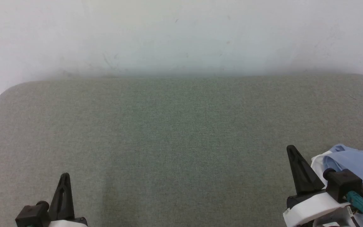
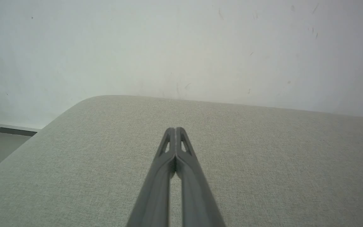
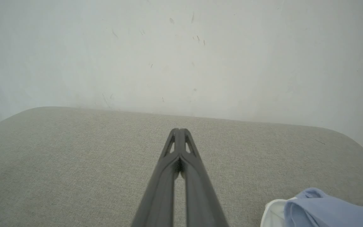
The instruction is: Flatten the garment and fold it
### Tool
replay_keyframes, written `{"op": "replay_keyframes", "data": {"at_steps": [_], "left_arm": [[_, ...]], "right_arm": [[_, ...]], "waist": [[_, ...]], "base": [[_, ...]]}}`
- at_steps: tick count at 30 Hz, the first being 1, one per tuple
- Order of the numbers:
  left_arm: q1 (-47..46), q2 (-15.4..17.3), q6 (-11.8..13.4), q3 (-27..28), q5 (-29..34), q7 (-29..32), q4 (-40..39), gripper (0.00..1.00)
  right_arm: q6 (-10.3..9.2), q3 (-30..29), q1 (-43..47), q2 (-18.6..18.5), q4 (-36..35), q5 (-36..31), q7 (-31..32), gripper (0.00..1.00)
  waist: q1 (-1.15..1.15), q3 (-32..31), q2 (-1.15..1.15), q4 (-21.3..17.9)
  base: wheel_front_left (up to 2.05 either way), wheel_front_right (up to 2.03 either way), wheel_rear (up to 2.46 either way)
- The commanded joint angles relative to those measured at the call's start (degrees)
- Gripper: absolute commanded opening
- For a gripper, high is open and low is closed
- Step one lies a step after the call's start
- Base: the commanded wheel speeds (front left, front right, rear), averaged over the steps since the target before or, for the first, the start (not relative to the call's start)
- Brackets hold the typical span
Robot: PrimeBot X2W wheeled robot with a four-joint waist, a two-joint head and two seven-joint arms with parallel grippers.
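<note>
left hand (image 1: pixel 64 177): pinched shut, empty | right hand (image 1: pixel 291 148): pinched shut, empty | shirt (image 1: pixel 359 164): bunched just right of right hand, on worktop (image 1: pixel 175 132) | ahead of both hands: white wall (image 1: pixel 181 37)

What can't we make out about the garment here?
- Garment, head view: cut off by right and bottom edges, partly behind the wrist of the right gripper; full extent unknown.
- Right wrist view: same garment cut off at bottom-right corner.
- How it lies: too little shown.
</note>
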Motion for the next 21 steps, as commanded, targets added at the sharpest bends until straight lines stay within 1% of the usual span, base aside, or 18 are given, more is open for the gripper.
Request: {"op": "replay_keyframes", "data": {"at_steps": [1,21], "left_arm": [[-1.02,-0.33,-0.24,-0.17,0.67,0.29,-0.10,0.00],[-2.78,-1.85,-1.00,-0.44,3.31,2.63,-0.19,0.00]], "right_arm": [[-0.01,-0.09,-0.56,0.05,0.20,-0.62,0.18,0.00],[-0.02,-0.52,-1.44,0.10,0.71,-1.67,1.23,0.00]], "waist": [[0.00,0.00,0.00,-0.05],[0.00,-0.06,0.00,-0.75]], "base": [[0.00,0.00,0.00],[0.00,0.00,0.00]]}}
